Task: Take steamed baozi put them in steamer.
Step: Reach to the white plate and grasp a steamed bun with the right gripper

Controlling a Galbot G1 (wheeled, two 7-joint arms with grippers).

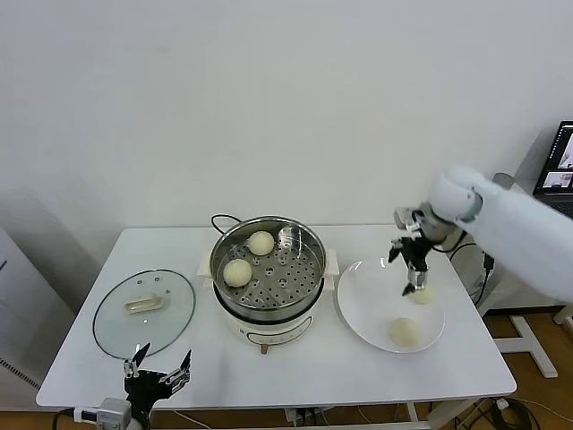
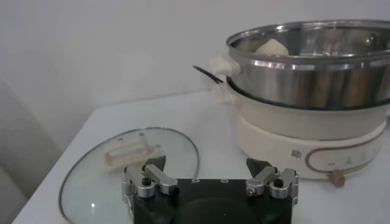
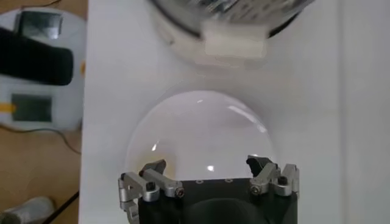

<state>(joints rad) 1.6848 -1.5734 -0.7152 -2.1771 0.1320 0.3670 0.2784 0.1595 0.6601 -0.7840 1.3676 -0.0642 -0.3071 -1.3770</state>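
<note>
Fingers on both grippers are spread wide and hold nothing. On the right gripper (image 1: 411,270) they point down over the white plate (image 1: 367,309), just above the farther of the two buns left there (image 1: 423,295); whether they touch it I cannot tell. The other bun on the plate (image 1: 405,331) lies nearer the front edge, apart from the first. In the right wrist view the plate (image 3: 201,134) shows bare and glossy beyond the fingers (image 3: 151,172).

The left gripper (image 1: 158,369) hangs low at the front edge of the tabletop (image 1: 295,367), close to the glass lid (image 1: 143,313), which lies flat to the left of the steamer (image 1: 269,269). The steamer stands at the middle of the tabletop, just beside the plate. Two buns already sit on its perforated floor: one toward the back (image 1: 260,243), one at the left side (image 1: 237,272), near each other but not touching.
</note>
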